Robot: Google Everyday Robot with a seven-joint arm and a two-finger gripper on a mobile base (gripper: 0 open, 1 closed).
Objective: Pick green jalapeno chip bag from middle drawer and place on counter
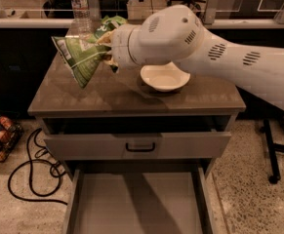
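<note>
My gripper (105,48) is shut on the green jalapeno chip bag (80,57), a crinkled green striped bag with a white label panel. It hangs tilted in the air above the left part of the counter (107,94), not touching it. The fingers are mostly hidden behind my white wrist. The middle drawer (136,206) is pulled out at the bottom, a grey tray with nothing in it.
A white bowl (165,77) sits on the counter right of centre, partly under my arm. A brighter green bag (107,24) and a plastic bottle (80,6) stand at the back. The top drawer front (136,144) has a black handle. A cable (31,169) lies on the floor at left.
</note>
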